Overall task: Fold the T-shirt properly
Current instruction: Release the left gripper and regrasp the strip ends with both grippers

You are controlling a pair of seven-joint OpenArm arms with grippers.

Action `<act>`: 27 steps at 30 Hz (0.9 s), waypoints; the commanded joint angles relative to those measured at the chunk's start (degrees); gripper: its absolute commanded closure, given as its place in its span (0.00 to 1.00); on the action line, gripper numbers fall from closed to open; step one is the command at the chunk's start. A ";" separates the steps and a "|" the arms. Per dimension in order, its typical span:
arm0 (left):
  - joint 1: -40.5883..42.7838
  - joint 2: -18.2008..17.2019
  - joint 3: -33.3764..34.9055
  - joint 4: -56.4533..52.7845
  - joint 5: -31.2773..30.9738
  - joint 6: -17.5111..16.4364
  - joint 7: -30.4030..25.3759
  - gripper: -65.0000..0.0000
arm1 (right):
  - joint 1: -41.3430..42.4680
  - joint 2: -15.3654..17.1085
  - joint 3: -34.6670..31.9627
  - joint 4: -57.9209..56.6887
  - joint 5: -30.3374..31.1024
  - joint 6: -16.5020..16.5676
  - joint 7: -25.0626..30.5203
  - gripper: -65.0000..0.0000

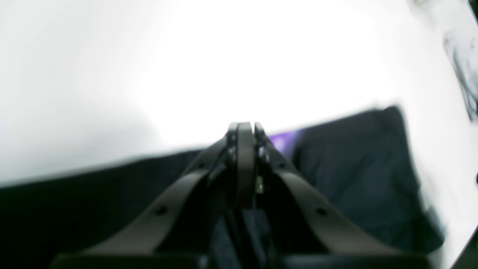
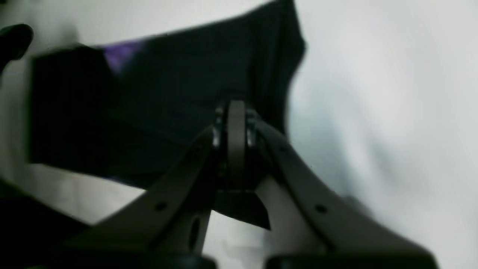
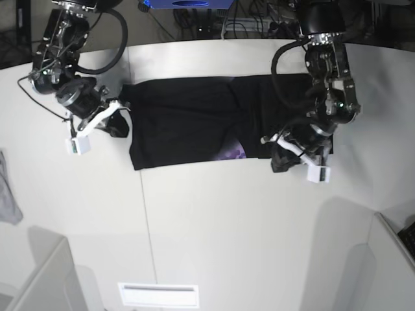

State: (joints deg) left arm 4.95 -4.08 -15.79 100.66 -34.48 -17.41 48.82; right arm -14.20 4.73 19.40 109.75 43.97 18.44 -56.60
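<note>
The black T-shirt point(image 3: 194, 126) lies flat across the white surface point(image 3: 227, 227). The left hand point(image 3: 280, 157) and the right hand point(image 3: 118, 123) are at its two ends, both closed tight, pinching nothing clear.

The white table point(image 3: 214, 220) bore a seam running from front to back. A small grey cloth point(image 3: 8, 197) lay at the base view's left edge. A white slotted panel point(image 3: 157, 295) sat at the near edge. A blue object point(image 3: 185, 4), possibly equipment, stood beyond the far edge among cables point(image 3: 249, 19).
</note>
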 commanded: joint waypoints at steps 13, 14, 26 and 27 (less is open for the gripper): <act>17.42 -8.36 -35.15 0.74 0.59 -22.28 -0.51 1.00 | 10.37 3.75 -0.10 -18.37 12.87 -0.37 -8.50 0.41; 17.95 -9.15 -37.09 -1.28 1.20 -22.59 -0.60 1.00 | 10.81 4.02 -0.19 -19.78 12.87 -0.37 -8.50 0.42; 18.13 -9.77 -39.81 -13.76 15.36 -22.59 -11.85 1.00 | 13.27 4.02 -0.28 -24.26 0.65 0.16 -7.80 0.42; 18.04 -9.68 -39.81 -13.94 15.36 -22.59 -11.85 1.00 | 13.27 4.02 -0.28 -24.61 0.56 0.16 -7.53 0.42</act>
State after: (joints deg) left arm 22.90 -12.78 -55.29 86.00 -18.41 -39.53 38.30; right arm -1.93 8.19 19.11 84.23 43.44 18.04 -65.01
